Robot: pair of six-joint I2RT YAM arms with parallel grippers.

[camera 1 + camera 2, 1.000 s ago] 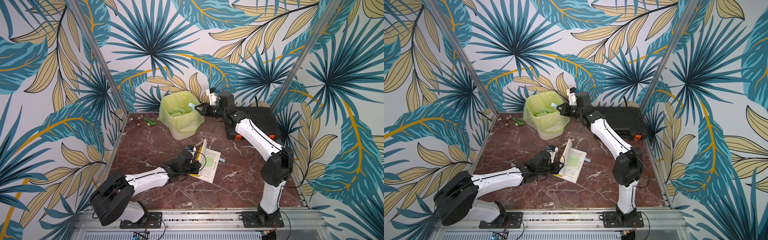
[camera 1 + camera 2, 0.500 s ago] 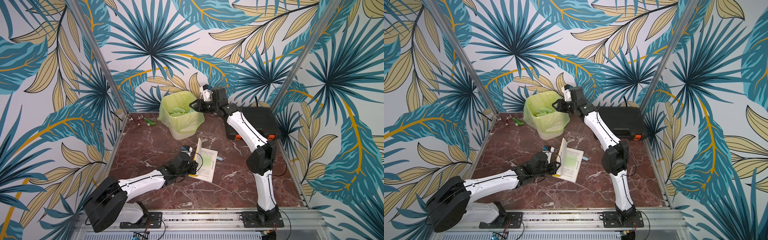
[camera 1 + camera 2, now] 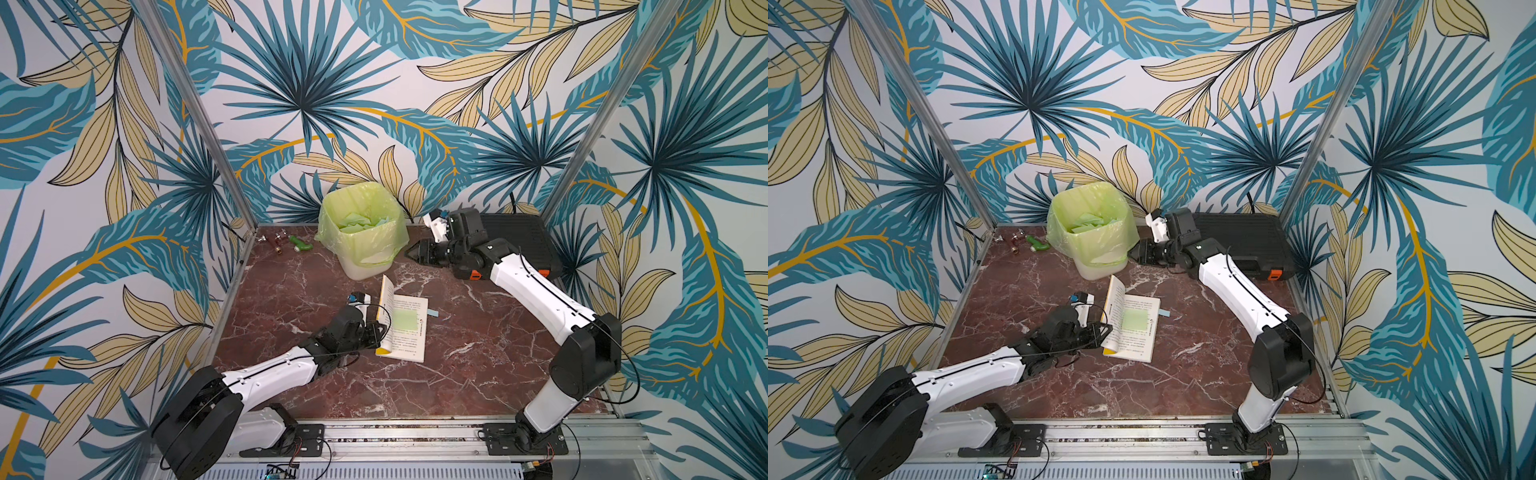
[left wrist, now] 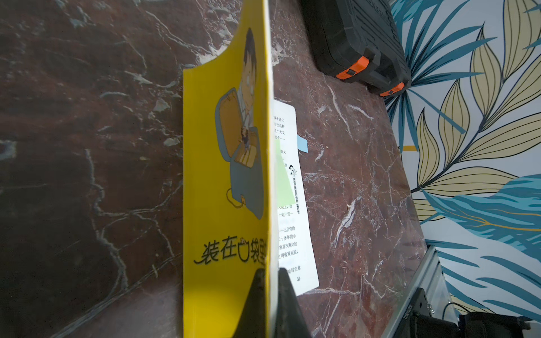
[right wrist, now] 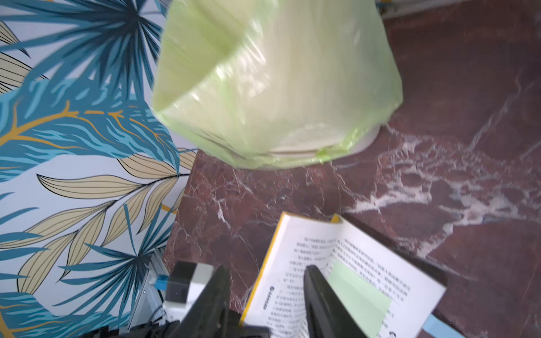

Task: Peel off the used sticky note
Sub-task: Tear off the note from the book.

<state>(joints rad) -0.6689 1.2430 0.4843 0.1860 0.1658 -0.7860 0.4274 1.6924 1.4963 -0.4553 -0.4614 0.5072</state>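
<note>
Red marble tabletop point(image 3: 457, 374) stood inside palm-leaf walls point(image 3: 299, 83). At upper centre, a green-lined bin point(image 3: 365, 245) held discarded notes point(image 3: 357, 222). At centre, a green sticky note point(image 3: 405, 321) lay on an open book point(image 3: 409, 347), its cover pinched by the left gripper point(image 4: 270, 273); the right gripper point(image 3: 411, 252) gaped empty.

One open book point(image 3: 409, 345) touches the left claw point(image 3: 379, 334), carrying one green sticky note point(image 3: 405, 321) and one blue tab point(image 3: 433, 312). One lined bin point(image 3: 365, 249) stands just beside the right claw point(image 3: 409, 252), one black case point(image 3: 519, 232) behind it. Well apart from both claws: two metal fittings point(image 3: 276, 242), one green piece point(image 3: 301, 245).
</note>
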